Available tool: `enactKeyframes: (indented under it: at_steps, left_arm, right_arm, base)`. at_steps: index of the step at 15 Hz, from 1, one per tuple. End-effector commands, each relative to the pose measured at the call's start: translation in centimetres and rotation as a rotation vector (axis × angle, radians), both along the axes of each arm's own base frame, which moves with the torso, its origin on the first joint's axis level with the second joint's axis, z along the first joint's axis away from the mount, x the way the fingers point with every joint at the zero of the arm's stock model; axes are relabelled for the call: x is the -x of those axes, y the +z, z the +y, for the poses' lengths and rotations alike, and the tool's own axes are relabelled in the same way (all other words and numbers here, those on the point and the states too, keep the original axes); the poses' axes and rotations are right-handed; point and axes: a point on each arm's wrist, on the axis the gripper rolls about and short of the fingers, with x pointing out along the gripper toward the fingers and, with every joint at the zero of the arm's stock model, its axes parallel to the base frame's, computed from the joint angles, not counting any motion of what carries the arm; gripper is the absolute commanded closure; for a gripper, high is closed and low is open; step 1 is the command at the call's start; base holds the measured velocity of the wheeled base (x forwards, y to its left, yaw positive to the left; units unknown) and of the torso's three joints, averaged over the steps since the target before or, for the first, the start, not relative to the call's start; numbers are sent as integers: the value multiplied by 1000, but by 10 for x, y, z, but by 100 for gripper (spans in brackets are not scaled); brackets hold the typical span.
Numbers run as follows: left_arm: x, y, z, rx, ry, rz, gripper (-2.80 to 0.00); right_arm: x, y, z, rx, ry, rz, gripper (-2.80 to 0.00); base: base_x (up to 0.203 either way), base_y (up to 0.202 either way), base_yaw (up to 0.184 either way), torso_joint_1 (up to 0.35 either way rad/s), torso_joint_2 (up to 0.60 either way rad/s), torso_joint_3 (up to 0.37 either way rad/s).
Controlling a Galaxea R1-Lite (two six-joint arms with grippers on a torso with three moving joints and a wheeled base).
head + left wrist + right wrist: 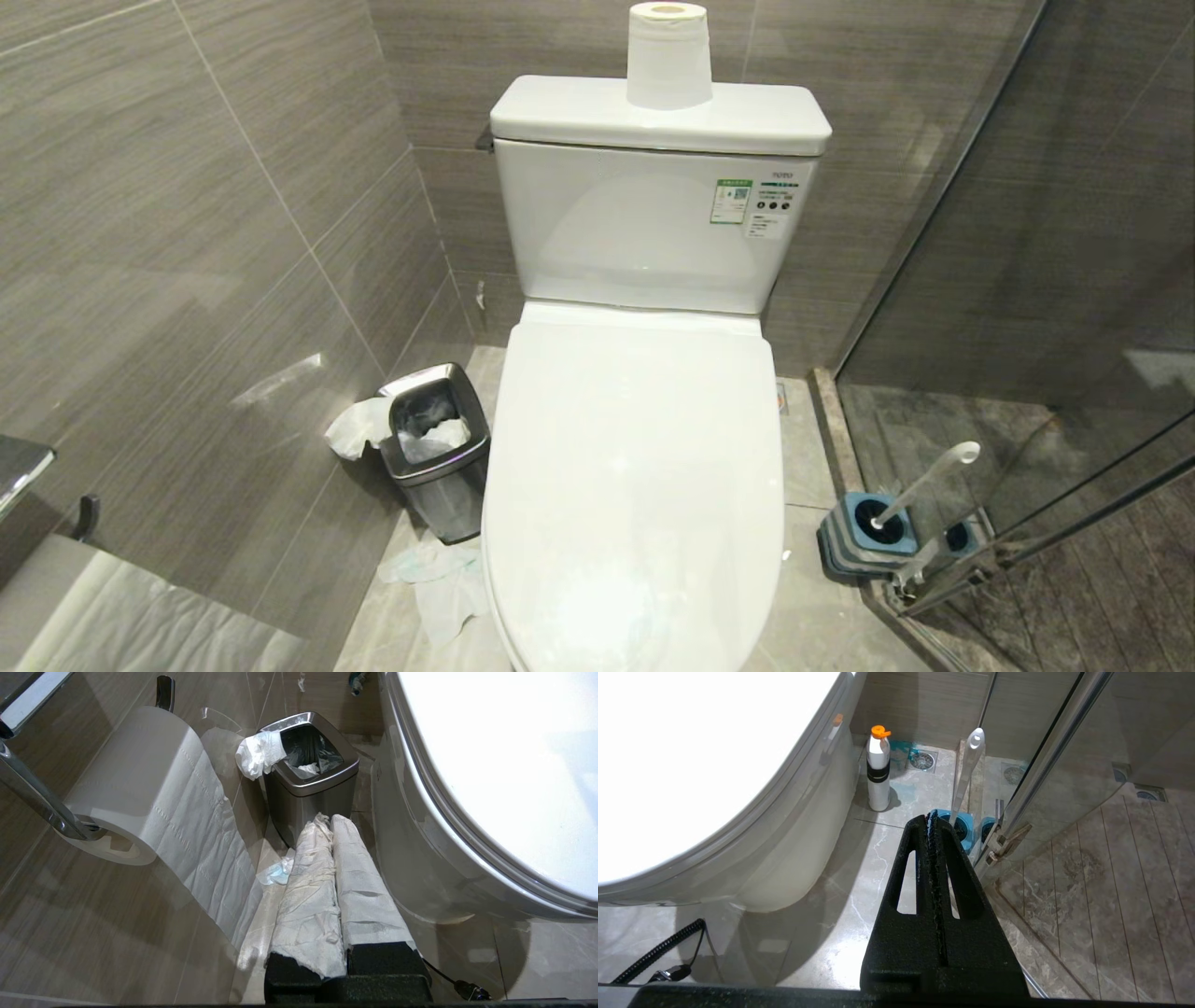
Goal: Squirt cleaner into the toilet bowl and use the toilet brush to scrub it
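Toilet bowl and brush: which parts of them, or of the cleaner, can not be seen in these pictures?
- Toilet bowl: inside hidden in all views; the lid is down.
- Toilet brush: bristle head hidden inside the blue holder.
- Cleaner bottle: absent from the head view; label unreadable in the right wrist view.
- Lid front edge: cut off at the head view's bottom.

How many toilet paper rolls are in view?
2. One toilet paper roll stands upright on the tank lid; the other hangs on the wall holder, left of the toilet, sheet trailing down. Others may be hidden.
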Motion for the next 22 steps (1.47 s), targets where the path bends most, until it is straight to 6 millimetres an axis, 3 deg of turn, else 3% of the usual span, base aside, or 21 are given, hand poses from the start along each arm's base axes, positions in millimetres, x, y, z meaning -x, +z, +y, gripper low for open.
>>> enactKeyframes:
  at_steps: [1,22]
  left_arm:
    - [0,0,0,0,1,1,0]
    - [0,0,0,0,0,1,0]
  right_arm:
    - [0,0,0,0,0,-1,0]
    - [0,0,0,0,2,-1,0]
  base:
    - [0,0,0,0,0,0]
    - [0,0,0,0,0,0]
